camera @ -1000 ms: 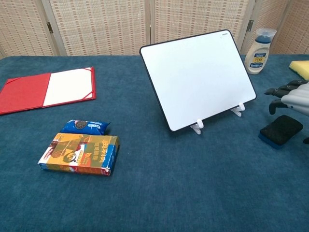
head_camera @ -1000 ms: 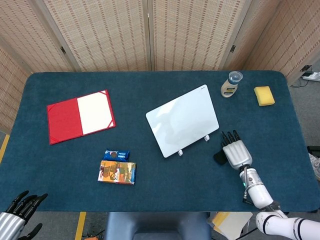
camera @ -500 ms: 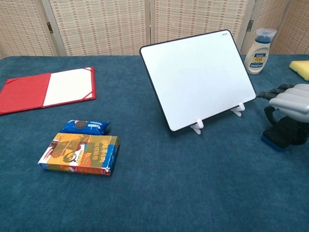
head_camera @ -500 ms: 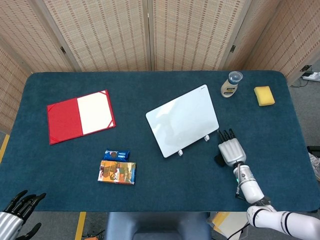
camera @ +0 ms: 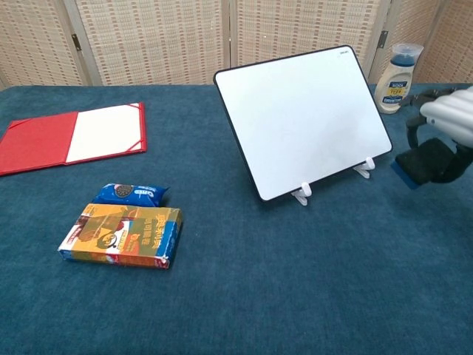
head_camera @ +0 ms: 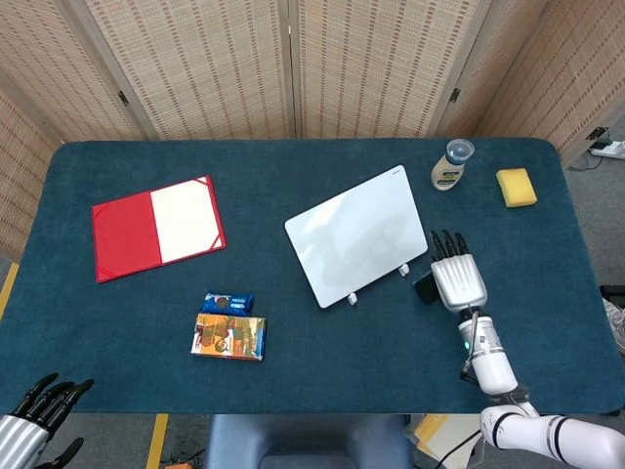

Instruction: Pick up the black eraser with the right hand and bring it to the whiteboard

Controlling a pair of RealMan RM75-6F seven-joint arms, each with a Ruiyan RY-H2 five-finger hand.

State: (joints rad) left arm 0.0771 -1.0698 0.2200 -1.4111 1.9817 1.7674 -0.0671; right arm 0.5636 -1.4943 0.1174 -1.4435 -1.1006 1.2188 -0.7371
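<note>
The black eraser (camera: 423, 162) with a blue base hangs above the cloth, gripped from above by my right hand (camera: 446, 118). In the head view only its dark edge (head_camera: 426, 287) shows beside the right hand (head_camera: 457, 279). It is just right of the whiteboard (camera: 303, 118), which stands tilted on two small white feet; the whiteboard (head_camera: 357, 233) is near the table's middle. My left hand (head_camera: 37, 414) stays low at the front left corner, fingers spread and holding nothing.
A white bottle (head_camera: 450, 166) and a yellow sponge (head_camera: 516, 187) sit at the back right. A red folder (head_camera: 156, 226) lies open at the left. A cookie packet (head_camera: 228, 303) and a snack box (head_camera: 229, 337) lie in front of centre.
My right hand came down over the eraser, closed around it and lifted it off the cloth, moving up and toward the whiteboard. The left hand has not moved.
</note>
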